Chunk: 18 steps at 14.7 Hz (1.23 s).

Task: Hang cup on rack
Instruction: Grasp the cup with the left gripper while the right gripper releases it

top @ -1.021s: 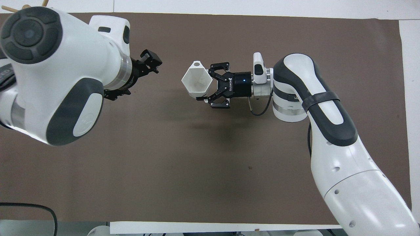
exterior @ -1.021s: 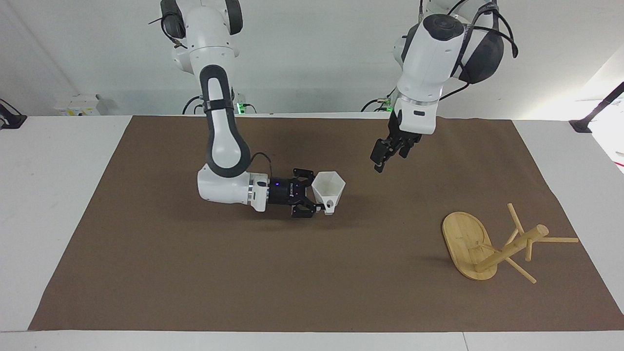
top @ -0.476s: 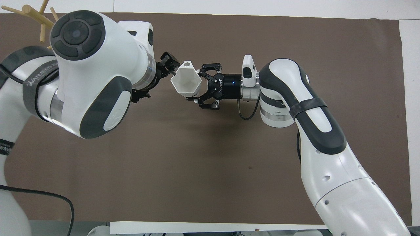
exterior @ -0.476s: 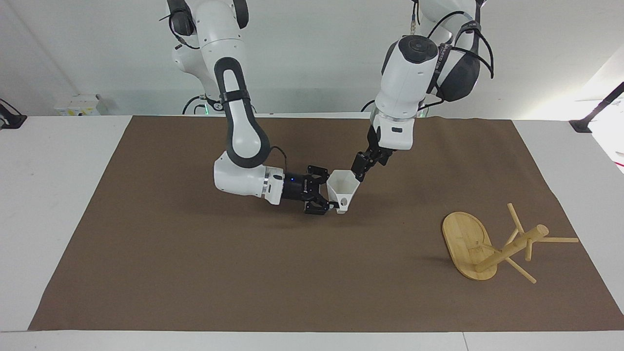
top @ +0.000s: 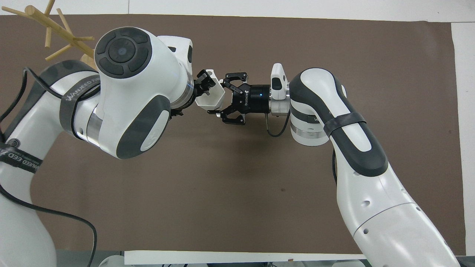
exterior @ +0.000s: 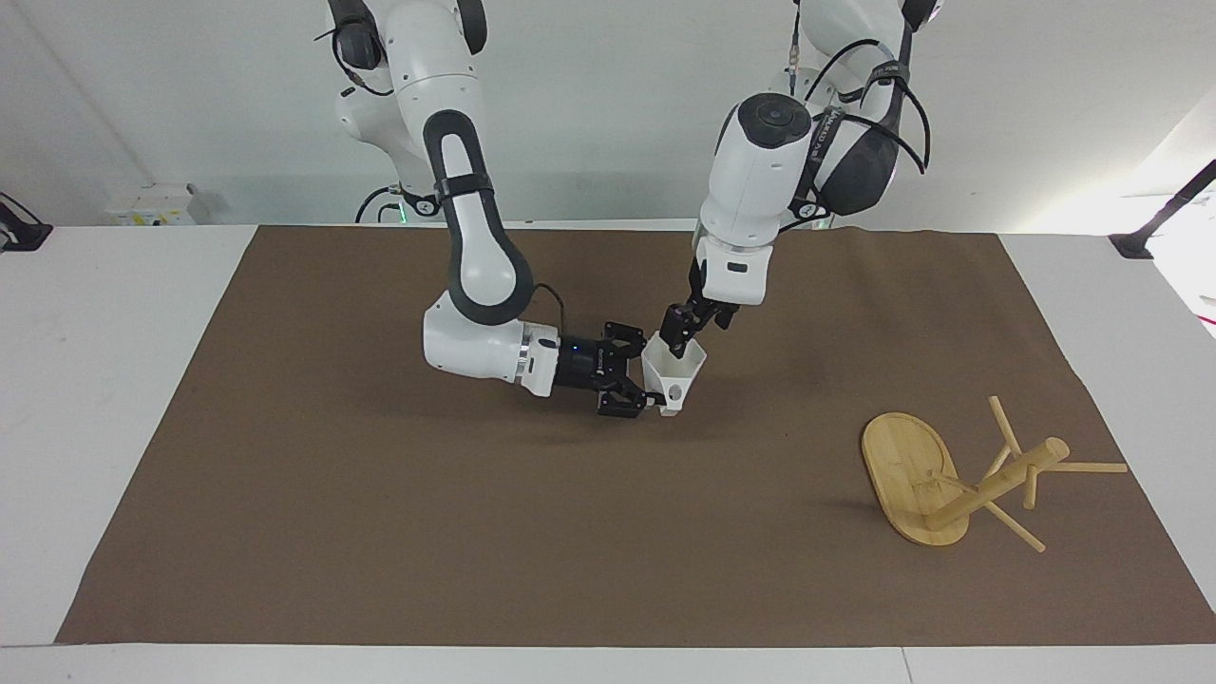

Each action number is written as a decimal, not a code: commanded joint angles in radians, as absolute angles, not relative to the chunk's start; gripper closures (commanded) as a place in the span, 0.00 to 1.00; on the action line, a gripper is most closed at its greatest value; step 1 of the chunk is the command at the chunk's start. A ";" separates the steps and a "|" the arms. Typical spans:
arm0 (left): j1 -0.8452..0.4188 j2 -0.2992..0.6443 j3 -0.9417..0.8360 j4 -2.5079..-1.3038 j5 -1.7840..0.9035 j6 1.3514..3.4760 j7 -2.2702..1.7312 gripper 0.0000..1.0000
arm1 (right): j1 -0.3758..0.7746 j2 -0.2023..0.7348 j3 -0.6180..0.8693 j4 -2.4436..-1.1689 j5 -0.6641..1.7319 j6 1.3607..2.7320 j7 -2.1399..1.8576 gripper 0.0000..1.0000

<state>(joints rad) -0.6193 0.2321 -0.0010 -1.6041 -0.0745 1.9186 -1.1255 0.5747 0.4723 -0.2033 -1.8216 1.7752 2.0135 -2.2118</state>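
The white faceted cup point(exterior: 676, 372) is held roughly upright a little above the middle of the brown mat, its open rim facing up. My right gripper point(exterior: 649, 376) is shut on the cup's side, with the arm lying low and level. My left gripper point(exterior: 680, 340) comes down from above and is at the cup's open rim. In the overhead view the cup point(top: 211, 97) sits between the left gripper point(top: 204, 79) and the right gripper point(top: 219, 95). The bamboo rack point(exterior: 904, 475) stands upright on the mat at the left arm's end, with its pegs slanting up.
The brown mat point(exterior: 380, 532) covers most of the white table. The rack's pegs point(top: 55, 29) show in the overhead view's corner, partly hidden by the left arm. A small grey box point(exterior: 152, 202) stands off the mat at the right arm's end.
My left gripper has swung down and across to the cup's rim. My right gripper has carried the cup a little toward the left arm's end. The rack has not moved.
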 commanded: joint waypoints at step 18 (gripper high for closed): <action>-0.510 0.236 0.028 -1.626 0.018 2.193 -1.215 1.00 | 0.396 0.456 -0.204 -1.812 1.723 1.858 -2.214 0.00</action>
